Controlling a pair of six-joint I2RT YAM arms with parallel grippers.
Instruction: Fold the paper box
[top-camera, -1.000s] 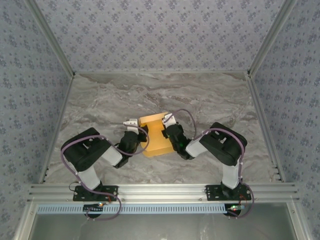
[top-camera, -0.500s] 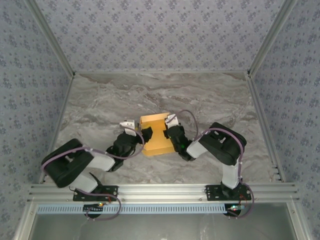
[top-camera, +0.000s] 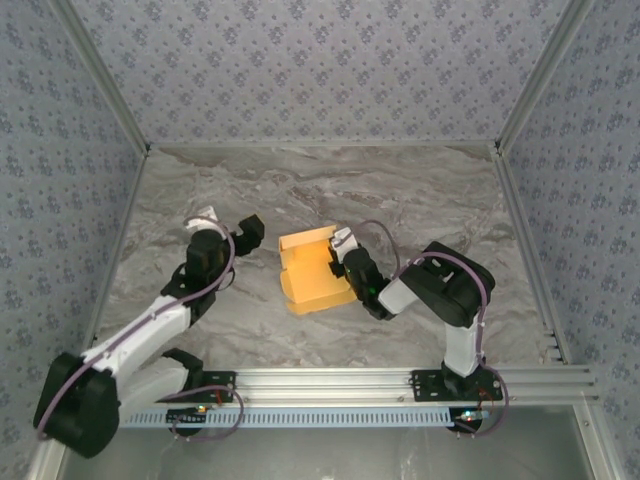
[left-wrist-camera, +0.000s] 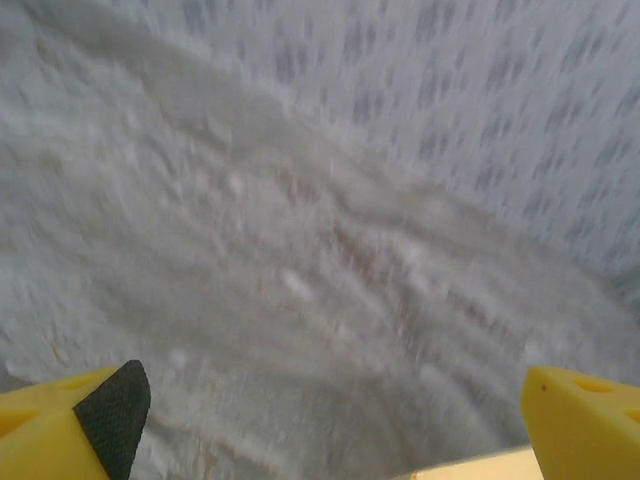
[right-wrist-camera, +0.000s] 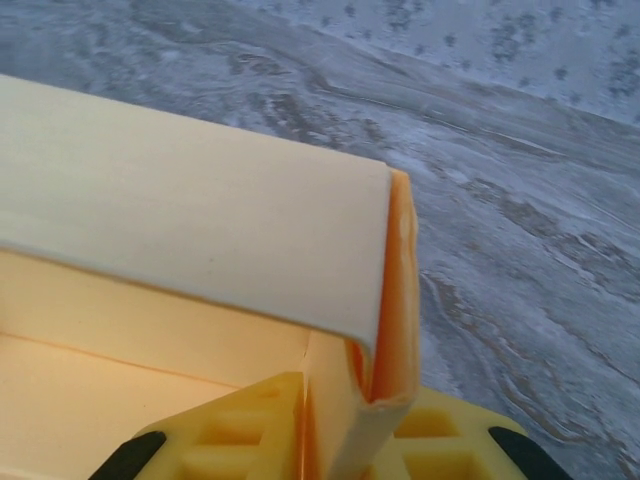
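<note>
The paper box (top-camera: 312, 272) is orange-yellow card, partly folded, with raised walls, near the middle of the marble table. My right gripper (top-camera: 339, 263) is shut on its right wall. In the right wrist view that folded wall (right-wrist-camera: 385, 330) stands pinched between the yellow fingers (right-wrist-camera: 250, 430) of the gripper (right-wrist-camera: 335, 435), and a pale flap (right-wrist-camera: 190, 230) leans over the box's inside. My left gripper (top-camera: 228, 226) hovers open to the left of the box, apart from it. The left wrist view is blurred; its gripper (left-wrist-camera: 340, 435) spans bare table, with a card edge (left-wrist-camera: 480, 468) at the bottom.
Patterned walls (top-camera: 320, 70) close the table in at the back and both sides. An aluminium rail (top-camera: 320, 382) carrying the arm bases runs along the near edge. Bare marble (top-camera: 420, 190) lies behind and to the right of the box.
My left gripper has let go of the box's left side, opened wide and swung away to the left and back. The right gripper has kept its hold, and the box has barely shifted.
</note>
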